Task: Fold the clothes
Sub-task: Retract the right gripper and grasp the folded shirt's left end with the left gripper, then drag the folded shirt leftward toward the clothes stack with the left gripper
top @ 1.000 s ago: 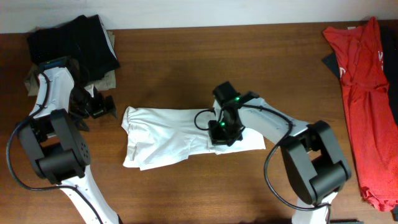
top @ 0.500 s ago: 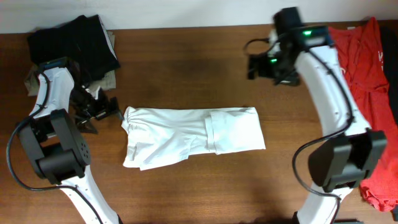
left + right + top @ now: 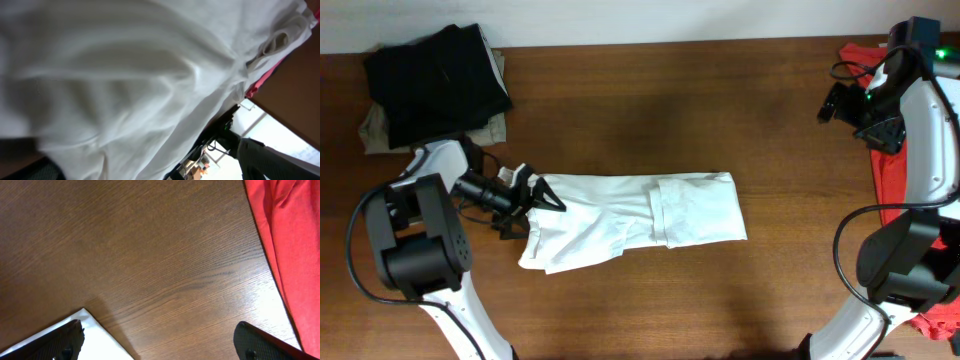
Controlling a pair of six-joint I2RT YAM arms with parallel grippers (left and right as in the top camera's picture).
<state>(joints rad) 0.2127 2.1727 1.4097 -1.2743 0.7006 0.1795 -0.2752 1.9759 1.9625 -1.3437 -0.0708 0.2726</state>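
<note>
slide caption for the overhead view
Left arm at the left edge of the white T-shirt; right arm by the red shirt.

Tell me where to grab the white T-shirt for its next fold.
Take the white T-shirt at its rumpled left end, coming from the left, where the left tool sits; the right end lies folded flat, so the loose end probably goes over it.

White T-shirt (image 3: pixel 630 217) — folded lengthwise, flat mid-table.
</note>
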